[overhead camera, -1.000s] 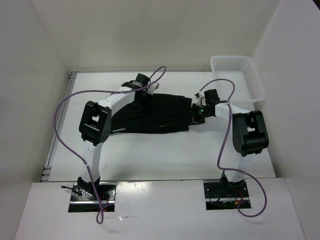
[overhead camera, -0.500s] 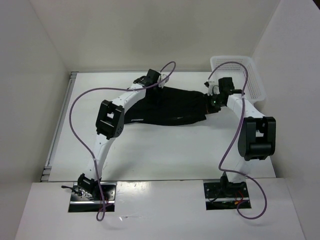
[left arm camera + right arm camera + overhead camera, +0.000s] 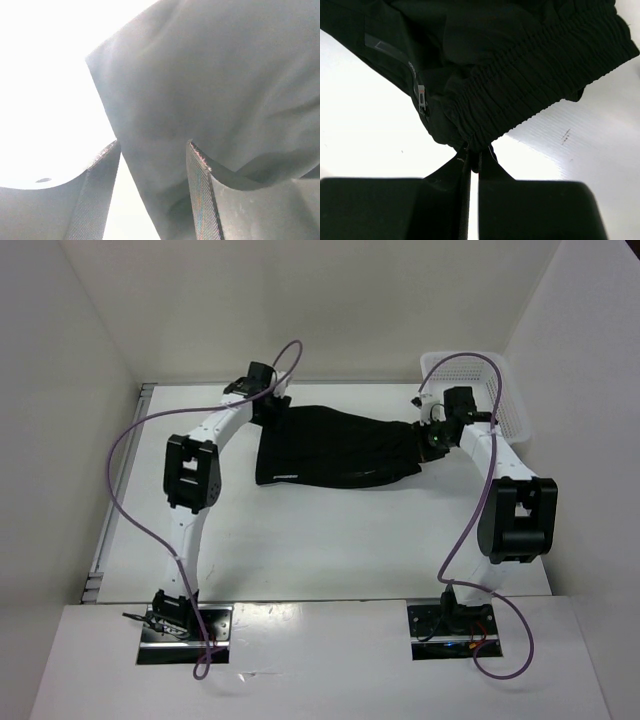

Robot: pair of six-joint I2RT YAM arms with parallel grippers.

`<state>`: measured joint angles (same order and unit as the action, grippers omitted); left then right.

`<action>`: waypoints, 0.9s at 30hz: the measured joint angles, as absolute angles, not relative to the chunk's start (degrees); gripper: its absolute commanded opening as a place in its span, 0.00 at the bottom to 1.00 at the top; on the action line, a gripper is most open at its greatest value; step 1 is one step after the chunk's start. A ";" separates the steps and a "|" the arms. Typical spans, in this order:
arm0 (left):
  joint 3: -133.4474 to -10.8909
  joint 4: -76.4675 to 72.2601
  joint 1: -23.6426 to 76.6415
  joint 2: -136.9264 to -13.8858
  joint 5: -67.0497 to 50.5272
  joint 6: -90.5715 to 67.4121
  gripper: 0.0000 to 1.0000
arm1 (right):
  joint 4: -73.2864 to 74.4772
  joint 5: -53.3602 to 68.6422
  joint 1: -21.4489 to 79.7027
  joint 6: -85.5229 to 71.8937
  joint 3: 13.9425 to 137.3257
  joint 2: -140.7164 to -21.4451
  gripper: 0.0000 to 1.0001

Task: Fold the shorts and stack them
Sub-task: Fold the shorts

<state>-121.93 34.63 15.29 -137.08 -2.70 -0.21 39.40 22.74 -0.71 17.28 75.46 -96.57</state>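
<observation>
White surface (image 3: pixel 330 530) carries black soft fabric shorts (image 3: pixel 330 450), likely light, limp, slippery; right end effector (image 3: pixel 471 160) clamped on gathered waistband (image 3: pixel 545 65), left end effector (image 3: pixel 152 150) apart around far-left edge; best grip at edges.

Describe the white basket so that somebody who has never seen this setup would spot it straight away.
Look at the white table and follow it to its far right corner, beside the right wall. The basket sits there, just beyond the right gripper. It is the only white plastic mesh container; the thing next to it is a pair of soft black shorts.
</observation>
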 measured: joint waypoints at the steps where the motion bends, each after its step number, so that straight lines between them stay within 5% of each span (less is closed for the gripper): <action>1: -119.74 34.28 14.41 -135.46 -2.52 -0.21 0.64 | 39.48 22.59 -0.71 17.56 75.68 -96.55 0.00; 14: -105.12 30.79 14.79 -131.02 -9.82 0.05 0.64 | 39.79 21.15 -0.71 19.40 79.09 -96.27 0.00; 20: -103.04 28.47 17.43 -130.63 -13.89 -0.30 0.17 | 40.38 19.00 1.89 22.37 85.17 -97.25 0.00; 27: -102.08 27.38 18.59 -130.61 -17.32 -0.32 0.07 | 41.17 13.82 16.51 30.02 97.58 -103.48 0.00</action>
